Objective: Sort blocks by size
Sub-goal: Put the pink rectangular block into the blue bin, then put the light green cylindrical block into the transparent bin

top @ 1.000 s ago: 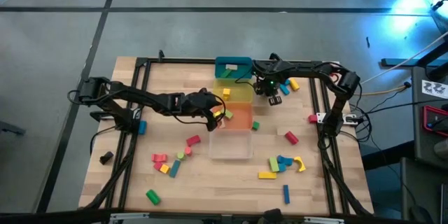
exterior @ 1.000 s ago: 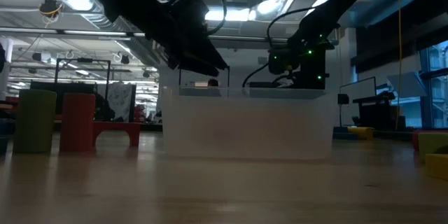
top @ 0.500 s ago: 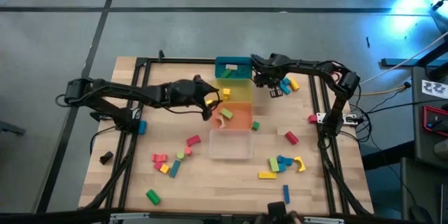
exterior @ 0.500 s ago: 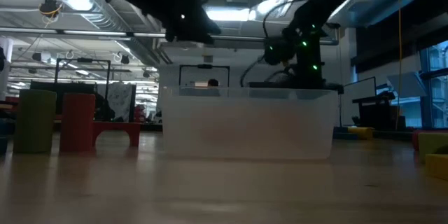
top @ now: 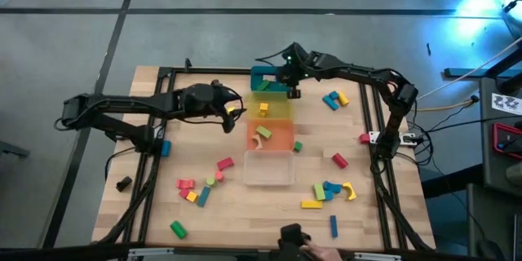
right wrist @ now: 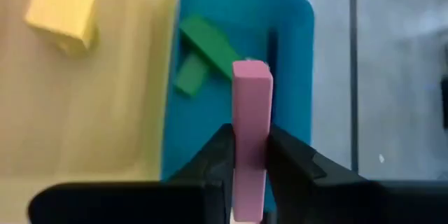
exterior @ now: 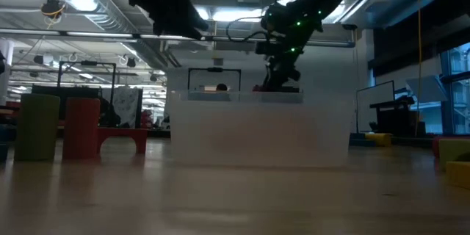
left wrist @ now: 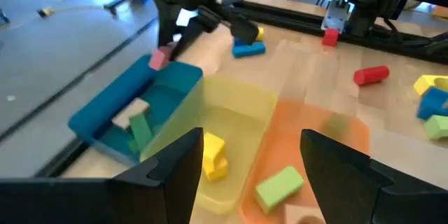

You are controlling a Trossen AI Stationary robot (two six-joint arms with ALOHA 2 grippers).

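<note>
The right pincer (right wrist: pixel 248 155) grips a long pink wooden bar block (right wrist: pixel 250 126) above the teal square plastic bin (right wrist: pixel 280 56); the left pincer (left wrist: pixel 248 161) hangs open nearby.

Your pink bar (right wrist: pixel 250 140) pinched upright in the right claw (right wrist: pixel 249 155) over the teal bin (right wrist: pixel 280 77), other blocks (top: pixel 326 192) scattered on the surface (top: pixel 147 204)

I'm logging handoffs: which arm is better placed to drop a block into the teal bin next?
The right. Its gripper already holds a pink bar above the teal bin, while the left gripper is open, empty, and off to the bins' side.
</note>
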